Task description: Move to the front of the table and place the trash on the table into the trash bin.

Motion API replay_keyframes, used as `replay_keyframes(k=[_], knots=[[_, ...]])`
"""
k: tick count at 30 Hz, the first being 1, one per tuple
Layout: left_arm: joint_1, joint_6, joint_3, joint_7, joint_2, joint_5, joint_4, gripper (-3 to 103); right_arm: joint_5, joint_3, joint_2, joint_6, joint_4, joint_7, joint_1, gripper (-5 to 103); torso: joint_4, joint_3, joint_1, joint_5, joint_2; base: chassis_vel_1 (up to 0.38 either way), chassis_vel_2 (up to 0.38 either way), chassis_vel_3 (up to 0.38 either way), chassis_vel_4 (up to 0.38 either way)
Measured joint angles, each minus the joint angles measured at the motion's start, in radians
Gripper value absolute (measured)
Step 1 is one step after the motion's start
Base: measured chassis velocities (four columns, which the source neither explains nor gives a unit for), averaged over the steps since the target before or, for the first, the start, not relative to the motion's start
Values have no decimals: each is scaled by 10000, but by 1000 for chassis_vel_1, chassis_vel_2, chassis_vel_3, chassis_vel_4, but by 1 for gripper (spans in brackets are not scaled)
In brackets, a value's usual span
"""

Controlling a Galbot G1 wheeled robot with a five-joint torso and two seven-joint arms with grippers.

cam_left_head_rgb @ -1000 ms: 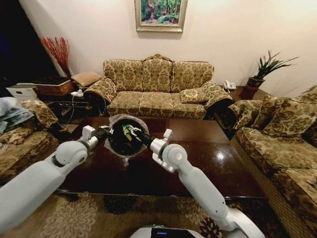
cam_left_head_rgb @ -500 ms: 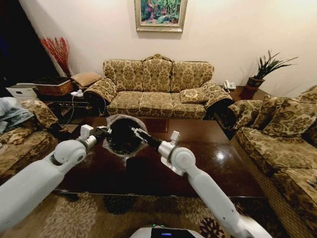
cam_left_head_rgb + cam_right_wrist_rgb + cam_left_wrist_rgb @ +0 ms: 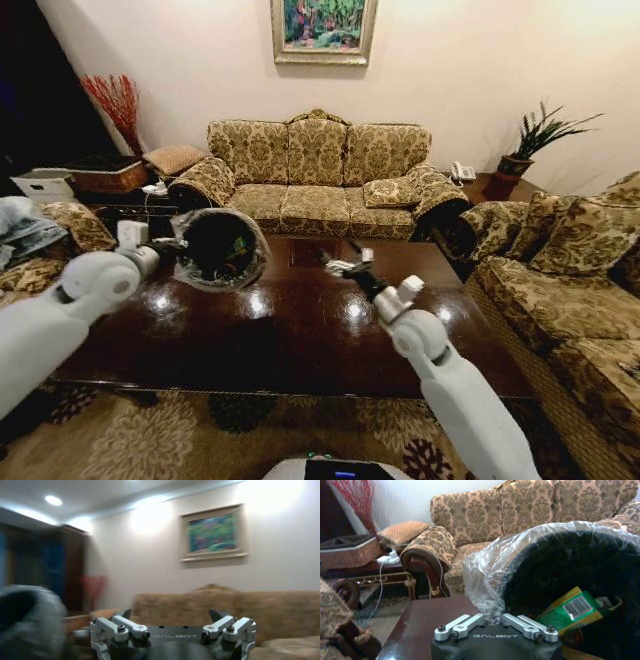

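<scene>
Two arms reach over the dark glossy tabletop [image 3: 290,330], one from each lower corner of the head view. At the left of the frame, the left gripper [image 3: 172,244] holds the trash bin [image 3: 222,248] lifted and tipped, its mouth turned toward the camera, left of centre and above the tabletop's far-left part. In the left wrist view the left gripper [image 3: 495,621] has its jaws drawn together on the clear plastic liner [image 3: 490,570] at the bin's [image 3: 570,562] rim. Inside the bin lies a green carton with a yellow edge and a barcode label [image 3: 574,609] (the other pieces in there are too dark to tell apart).

Near the middle of the head view, the right gripper [image 3: 343,262] hangs above the tabletop's far half, well apart from the bin and to its right, with nothing between its jaws. In the right wrist view the right gripper [image 3: 170,614] has its jaws spread wide, pointing toward the patterned sofa [image 3: 225,607] and the framed painting [image 3: 214,533] on the wall, with the grey blur of the bin's liner [image 3: 30,618] at the lower left of that frame.

Toward the right of the head view, the tabletop's near and right stretches show bright ceiling-light reflections, and a second patterned sofa [image 3: 570,270] runs along the right edge.
</scene>
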Motion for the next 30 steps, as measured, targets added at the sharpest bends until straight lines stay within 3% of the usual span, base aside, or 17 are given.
replay_keyframes(k=[5,10,13,14,16,17,24,30], knots=[[351,398,-846,-378,215,-911,-93,0,-820,1610,863,813,569,-174,-2119,100,-5,-1,-1,8,0,0,0,0,0],[513,524,-1331,-675,301,-1362,-103,0,-1091,2103,1624,1766,726,-104,-3121,100,-4,-1,-2,7,1,0,0,0,0],[1676,586,-3018,-597,-54,-1462,-333,0,-1112,2322,1992,2558,645,-67,-3467,100,-6,1,0,-6,0,0,0,0,0],[2407,543,-3838,-486,-321,-1333,-523,0,-1087,2335,2048,2735,618,-14,-3488,100,-4,-1,0,16,1,0,0,0,0],[2835,494,-4228,-401,-519,-1228,-667,0,-1086,2347,2069,2784,618,13,-3488,100,5,-1,-1,14,1,0,0,0,0],[3520,371,-4721,-130,-977,-904,-1048,0,-1116,2362,2085,2863,653,76,-3473,100,6,-1,-1,4,1,0,0,0,0],[4275,170,-4533,398,-2327,533,-2022,0,-1211,2251,1831,2973,1043,136,-3572,100,-5,1,1,1,0,0,0,0,0],[5062,90,-5024,800,-2682,1032,-2170,0,-1285,2124,1949,2984,1085,76,-3694,100,-2,2,3,7,-1,52,-57,-61,71]])
